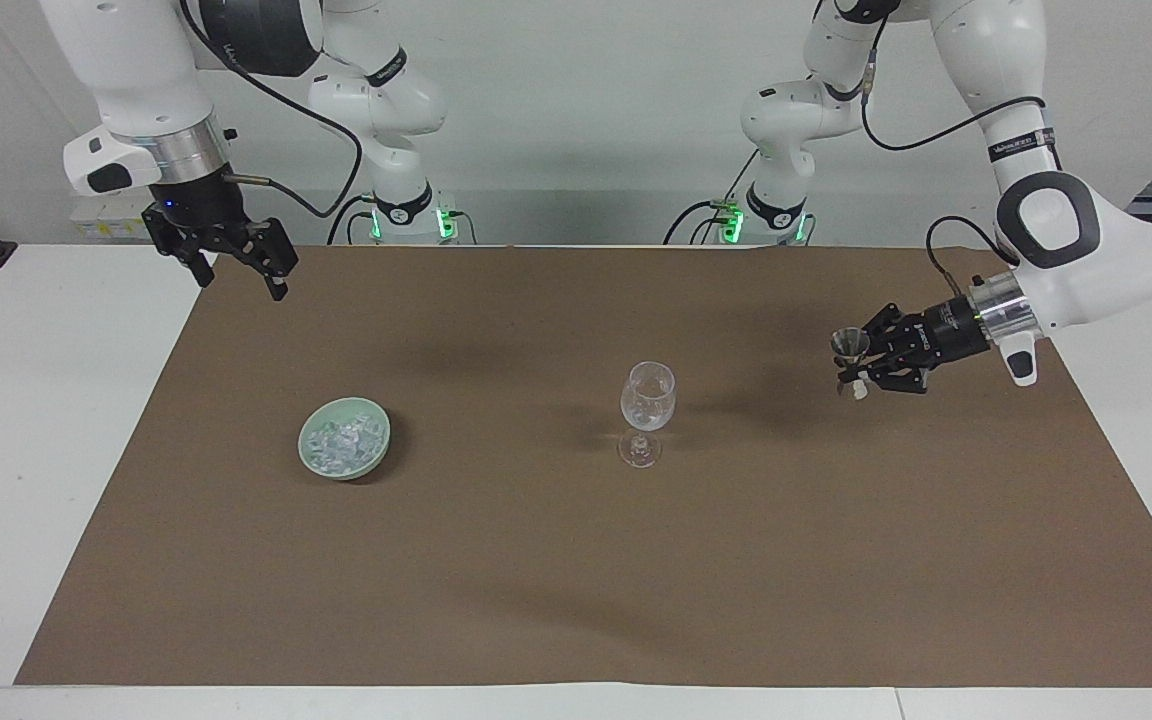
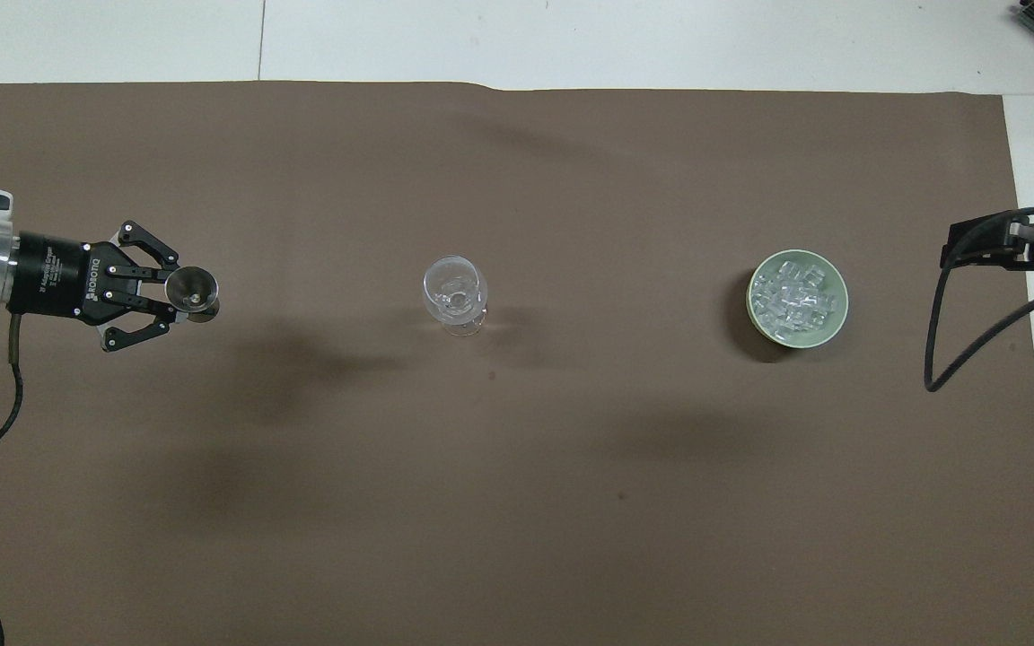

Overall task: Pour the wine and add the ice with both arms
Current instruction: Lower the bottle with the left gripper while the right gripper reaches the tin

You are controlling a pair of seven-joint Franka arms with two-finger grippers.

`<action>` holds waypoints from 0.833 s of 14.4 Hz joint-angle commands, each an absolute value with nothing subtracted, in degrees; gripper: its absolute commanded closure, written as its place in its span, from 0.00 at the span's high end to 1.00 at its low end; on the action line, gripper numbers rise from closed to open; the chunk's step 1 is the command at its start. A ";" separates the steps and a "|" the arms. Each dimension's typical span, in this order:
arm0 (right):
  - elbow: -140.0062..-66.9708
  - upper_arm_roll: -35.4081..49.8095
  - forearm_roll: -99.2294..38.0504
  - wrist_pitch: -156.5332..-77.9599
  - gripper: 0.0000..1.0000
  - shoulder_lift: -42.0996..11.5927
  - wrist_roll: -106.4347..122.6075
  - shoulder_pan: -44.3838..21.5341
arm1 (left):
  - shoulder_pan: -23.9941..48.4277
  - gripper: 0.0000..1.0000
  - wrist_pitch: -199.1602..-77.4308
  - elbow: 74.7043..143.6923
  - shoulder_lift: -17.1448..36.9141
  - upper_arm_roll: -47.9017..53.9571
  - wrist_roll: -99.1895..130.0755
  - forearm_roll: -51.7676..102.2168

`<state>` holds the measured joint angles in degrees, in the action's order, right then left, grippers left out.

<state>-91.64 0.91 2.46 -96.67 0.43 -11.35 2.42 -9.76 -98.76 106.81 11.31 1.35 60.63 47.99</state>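
Two jaws: my left gripper (image 1: 853,368) pinches upright jigger (image 1: 849,344) beside glass (image 1: 647,396), set-down next; right gripper (image 1: 241,262) spread, waiting; ice (image 1: 341,441) untouched.

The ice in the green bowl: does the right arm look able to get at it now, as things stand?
Probably yes. The right hand is open and holds nothing, and nothing covers the ice or stands around the bowl. The left hand is busy with the jigger.

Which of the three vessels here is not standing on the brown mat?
The small metal jigger. The left gripper holds it upright in the air, while the wine glass and the green bowl of ice stand on the mat.
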 commanded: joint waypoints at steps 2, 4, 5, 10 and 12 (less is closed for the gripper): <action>-93.78 1.23 0.97 -98.00 1.00 1.93 -9.76 3.43 | -11.68 0.00 -100.54 110.38 12.04 1.41 58.01 52.81; -93.87 1.23 0.97 -98.00 1.00 2.02 -9.76 3.51 | -12.13 0.00 -101.34 112.31 12.39 1.41 57.57 55.45; -93.78 1.23 0.97 -98.00 1.00 2.02 -9.76 3.52 | -12.91 0.00 -101.16 112.76 13.18 1.41 57.39 56.33; -94.22 1.14 0.88 -97.91 1.00 1.85 -9.76 3.60 | -17.57 0.00 -100.63 115.05 15.55 1.41 56.08 61.25; -95.01 1.23 0.97 -98.26 1.00 1.58 -9.67 3.95 | -17.93 0.00 -100.98 115.22 16.52 1.41 55.99 63.44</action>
